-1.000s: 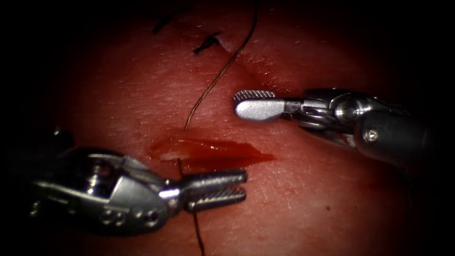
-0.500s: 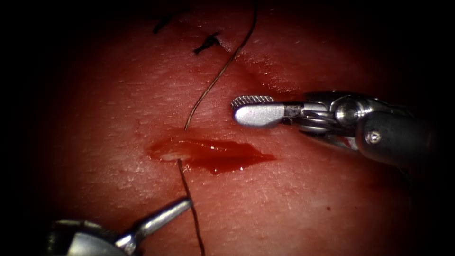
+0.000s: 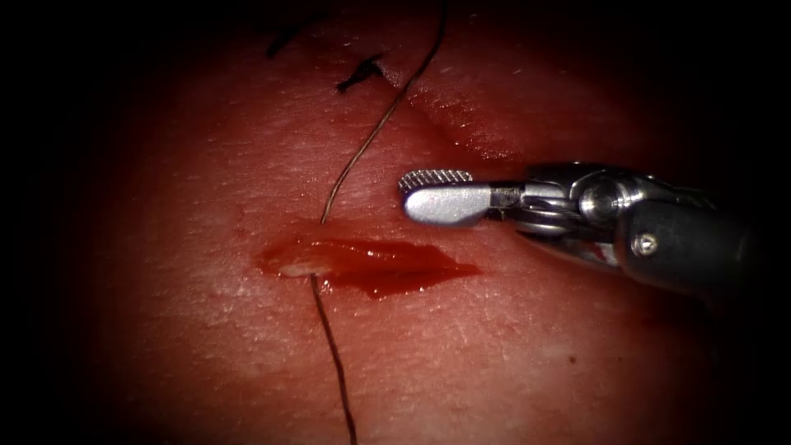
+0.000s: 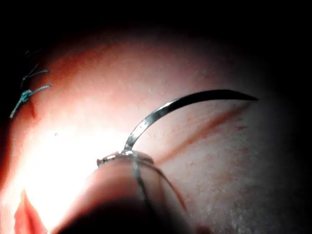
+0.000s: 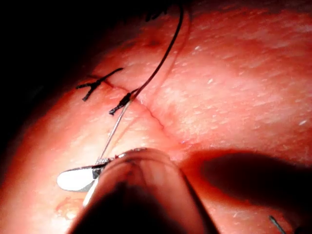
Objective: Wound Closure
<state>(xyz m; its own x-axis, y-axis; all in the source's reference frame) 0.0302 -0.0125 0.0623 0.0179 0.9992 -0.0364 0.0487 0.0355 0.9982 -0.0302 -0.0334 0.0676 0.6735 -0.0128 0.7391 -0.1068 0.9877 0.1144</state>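
Note:
My right tool (image 3: 405, 191) hovers just above the right part of the cut (image 3: 371, 265), its jaws slightly open and holding nothing; it also shows close up (image 5: 61, 180). The thread (image 3: 375, 136) runs down from the far edge into the tissue (image 3: 206, 181) above the cut. It comes out below the cut and trails toward the near edge. My left tool (image 4: 124, 155) is shut on the curved needle (image 4: 185, 101) near its tail. The needle is free of the tissue, its point in the air.
Red fluid (image 3: 395, 272) pools in the cut. Two earlier stitches with short cut ends (image 3: 358, 78) sit farther up the wound; they also show beside the thread (image 5: 97, 84) and as pale knots (image 4: 29, 95).
The left tool has drawn back down and to the left, out of the endoscope view. The right tool has shifted slightly left. The thread lies as before.

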